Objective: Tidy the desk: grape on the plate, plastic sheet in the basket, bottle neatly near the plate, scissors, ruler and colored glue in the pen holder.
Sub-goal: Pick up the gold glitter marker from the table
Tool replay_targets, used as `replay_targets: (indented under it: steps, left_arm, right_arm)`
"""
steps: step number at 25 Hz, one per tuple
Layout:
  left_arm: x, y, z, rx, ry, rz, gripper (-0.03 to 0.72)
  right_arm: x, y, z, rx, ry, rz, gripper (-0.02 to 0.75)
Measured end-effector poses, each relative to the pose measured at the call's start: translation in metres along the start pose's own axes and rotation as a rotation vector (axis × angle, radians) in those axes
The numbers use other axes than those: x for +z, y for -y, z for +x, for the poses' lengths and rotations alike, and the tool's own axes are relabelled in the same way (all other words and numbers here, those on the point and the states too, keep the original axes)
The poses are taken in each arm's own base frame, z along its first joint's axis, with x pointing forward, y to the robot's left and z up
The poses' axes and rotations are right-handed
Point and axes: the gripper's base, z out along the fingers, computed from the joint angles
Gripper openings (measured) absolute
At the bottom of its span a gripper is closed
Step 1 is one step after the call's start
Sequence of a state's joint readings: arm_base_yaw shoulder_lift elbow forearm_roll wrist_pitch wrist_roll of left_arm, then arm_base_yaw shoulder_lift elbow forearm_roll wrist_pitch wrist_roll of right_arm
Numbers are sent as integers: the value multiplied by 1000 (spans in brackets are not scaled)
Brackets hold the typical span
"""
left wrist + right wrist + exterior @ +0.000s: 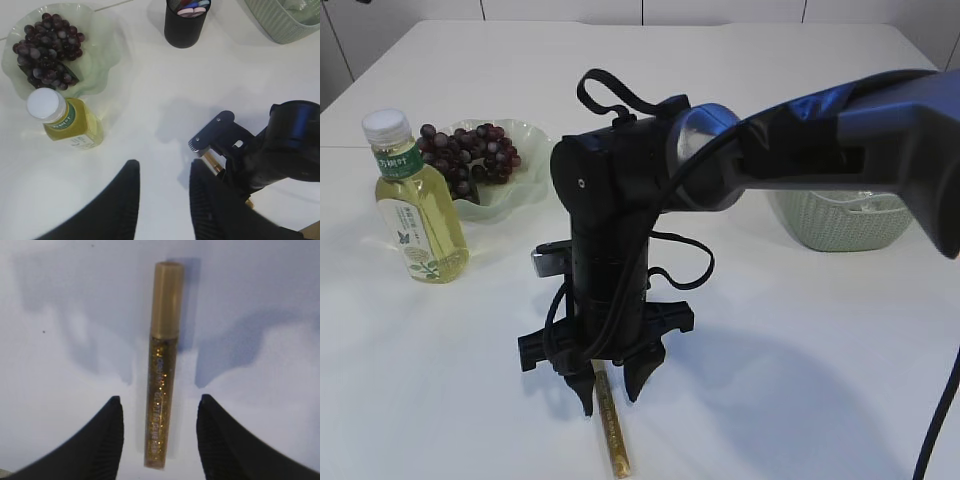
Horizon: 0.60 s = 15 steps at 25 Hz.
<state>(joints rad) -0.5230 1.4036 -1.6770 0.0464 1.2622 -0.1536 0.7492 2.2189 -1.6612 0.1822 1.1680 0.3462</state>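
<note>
Two black fingers of my right gripper [611, 392] stand spread on either side of the colored glue [161, 365], a gold glitter tube lying flat on the white table [800, 340]. On the right wrist view the tube runs straight up the gap between the fingertips, cap end away from the camera, and I see table on both sides of it, so nothing is pinching it. From the exterior view the fingertips are right down near the surface, the tube's near end poking out below them.

My left gripper [162, 192] hangs above the table with its fingers parted and nothing between them, well away from the right arm's wrist.

Grapes [47, 50] are sitting on the pale green plate [107, 60]. The bottle [412, 205] stands upright just beside the plate, white cap on. The black pen holder [186, 25] is up at the far side with some items already in it; I can't make out which. The green basket [835, 225] sits to the right, half hidden behind my right arm.
</note>
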Motion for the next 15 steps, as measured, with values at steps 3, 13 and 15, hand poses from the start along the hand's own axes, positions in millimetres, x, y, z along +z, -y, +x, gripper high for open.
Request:
replay_targets:
  steps: [3, 13, 15]
  left_arm:
    - [0, 0, 0, 0, 0, 0, 246]
    - [0, 0, 0, 0, 0, 0, 246]
    - [0, 0, 0, 0, 0, 0, 246]
  right_arm:
    - [5, 0, -1, 4, -7, 3, 384]
    - [11, 0, -3, 9, -8, -1, 384]
    - [13, 0, -3, 11, -14, -2, 384]
